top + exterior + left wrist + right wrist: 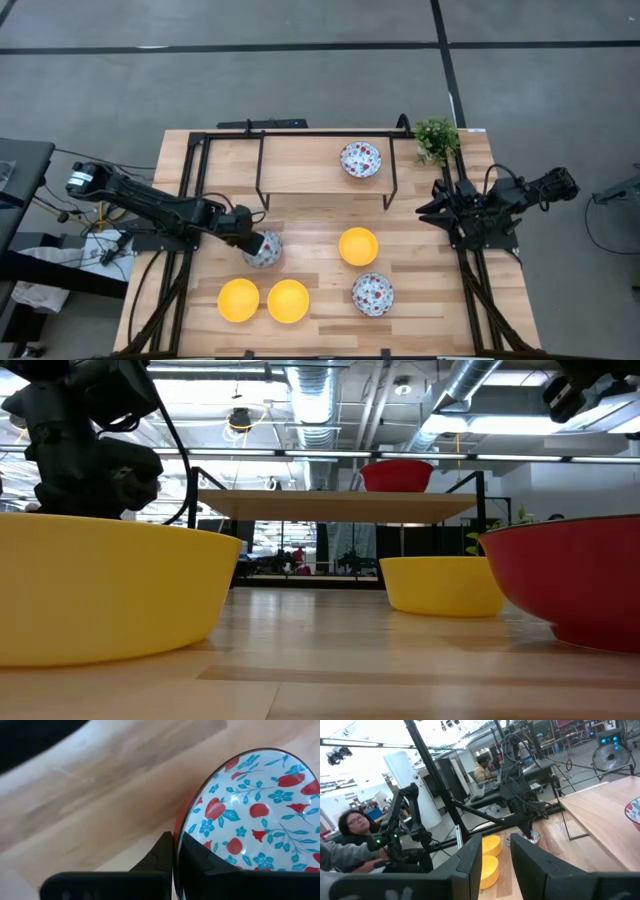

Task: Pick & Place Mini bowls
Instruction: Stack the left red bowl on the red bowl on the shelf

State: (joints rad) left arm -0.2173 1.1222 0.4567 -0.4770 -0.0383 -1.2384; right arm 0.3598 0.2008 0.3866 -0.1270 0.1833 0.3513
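As seen from above, the pale wooden slatted table (320, 215) carries six small round bowls. One white floral-patterned bowl (361, 159) sits on the raised wooden shelf with a black metal frame (300, 165) at the far edge. A plain yellow bowl (358, 246) stands near the table's middle, with a second floral bowl (373, 294) just in front of it. Two more yellow bowls (238, 300) (288, 301) stand side by side near the front left. The left gripper (252, 240) sits at the rim of the third floral bowl (264, 250), left of centre. The right gripper (432, 209) is parked at the right edge, near a small green plant (436, 137), away from every bowl.

Low view: a yellow bowl (110, 585) fills the left foreground, the red underside of a floral bowl (575, 580) the right; another yellow bowl (443, 585) stands farther back, and the shelf bowl (396, 475) shows its red outside above.

Left wrist view: the two dark fingers (162, 857) are closed to a narrow gap straddling the rim of the floral bowl (250, 815), one inside, one outside.

Right wrist view: the right fingers (470, 860) stand apart, holding nothing; two yellow bowls (487, 855) lie well beyond; a seated person (355, 845) shows past the table.
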